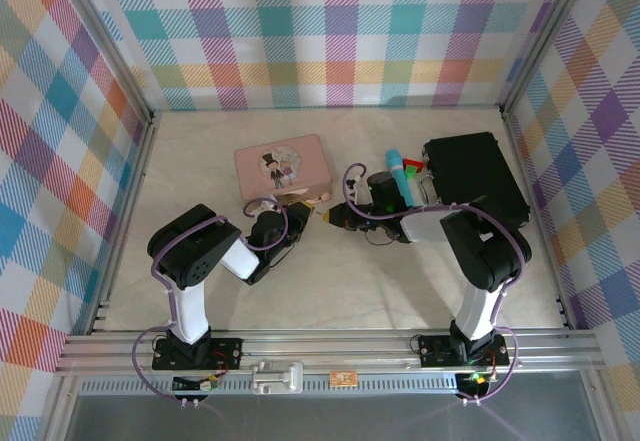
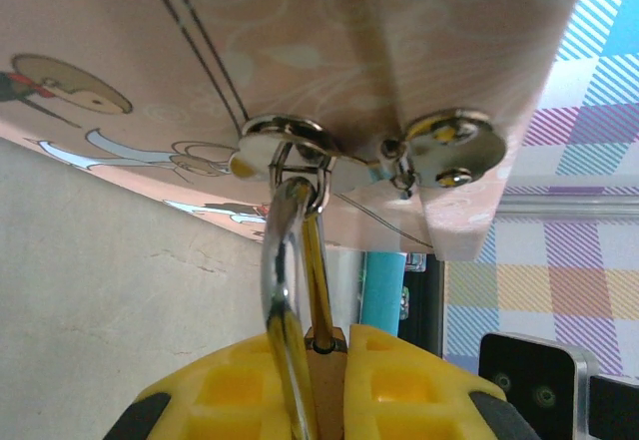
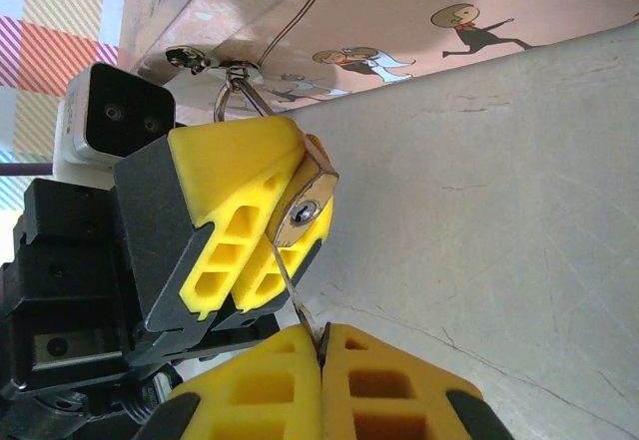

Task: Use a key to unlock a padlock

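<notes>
The brass padlock [image 2: 334, 380] is clamped between the yellow fingers of my left gripper [image 2: 334, 345], which is shut on it. Its silver shackle [image 2: 283, 290] passes through the metal clasp ring [image 2: 300, 158] on the pink tin [image 2: 329, 41]. In the right wrist view the padlock's [image 3: 305, 211] keyhole face points toward my right gripper [image 3: 321, 335], which is shut on the thin silvery key [image 3: 292, 282]. The key's tip rests at the lower edge of that face, just below the keyhole and not in it. From above, the two grippers [image 1: 300, 213] [image 1: 338, 217] meet in front of the tin [image 1: 283, 169].
A teal tube [image 1: 400, 176] and a black box [image 1: 472, 169] lie to the right of the tin. Checkered walls [image 1: 320, 31] enclose the table on three sides. The left gripper's fingers [image 3: 235, 171] sit close against the tin's front.
</notes>
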`<state>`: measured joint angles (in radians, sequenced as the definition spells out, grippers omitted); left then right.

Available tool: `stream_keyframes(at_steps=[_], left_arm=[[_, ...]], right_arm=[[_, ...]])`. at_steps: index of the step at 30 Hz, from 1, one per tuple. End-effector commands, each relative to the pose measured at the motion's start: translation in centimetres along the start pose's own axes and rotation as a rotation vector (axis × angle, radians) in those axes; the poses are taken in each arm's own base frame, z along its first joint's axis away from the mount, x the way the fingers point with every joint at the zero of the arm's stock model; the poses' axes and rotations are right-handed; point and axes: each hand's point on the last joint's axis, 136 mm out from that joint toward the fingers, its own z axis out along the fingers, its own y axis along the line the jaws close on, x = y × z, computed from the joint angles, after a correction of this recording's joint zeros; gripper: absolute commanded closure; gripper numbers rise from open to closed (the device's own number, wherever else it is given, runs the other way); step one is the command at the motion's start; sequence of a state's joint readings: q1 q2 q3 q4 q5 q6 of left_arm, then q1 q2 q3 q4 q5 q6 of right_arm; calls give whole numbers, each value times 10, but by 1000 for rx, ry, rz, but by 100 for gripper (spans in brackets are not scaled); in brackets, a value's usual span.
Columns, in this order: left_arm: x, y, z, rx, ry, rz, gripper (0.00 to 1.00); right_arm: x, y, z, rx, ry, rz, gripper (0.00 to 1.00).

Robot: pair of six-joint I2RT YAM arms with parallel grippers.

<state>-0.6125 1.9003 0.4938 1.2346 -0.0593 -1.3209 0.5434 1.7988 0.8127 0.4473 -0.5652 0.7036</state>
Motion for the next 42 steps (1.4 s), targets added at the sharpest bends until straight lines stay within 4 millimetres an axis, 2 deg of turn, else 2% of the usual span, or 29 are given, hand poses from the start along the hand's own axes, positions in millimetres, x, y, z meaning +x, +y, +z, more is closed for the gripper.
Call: stream_keyframes(at_steps=[1,9,22,27,42], left_arm=[[-5,-48,-3,161,-1,-11,100],[-5,-55,-3,177,-1,-4,100],[-2,-52,-1,171,11,2,100],[-2,-54,-2,178,12,0,100],[-4,-58,-4,187,2,-1,100]], right_arm=[[-3,4,3,-11,-4,7,100],[-4,8,9,-31,-1,7,100],[-3,18,9,-69,-4,-4,100],[-3,11,14,-48,11,21,100],[7,-8,3,38,-35,76,100]])
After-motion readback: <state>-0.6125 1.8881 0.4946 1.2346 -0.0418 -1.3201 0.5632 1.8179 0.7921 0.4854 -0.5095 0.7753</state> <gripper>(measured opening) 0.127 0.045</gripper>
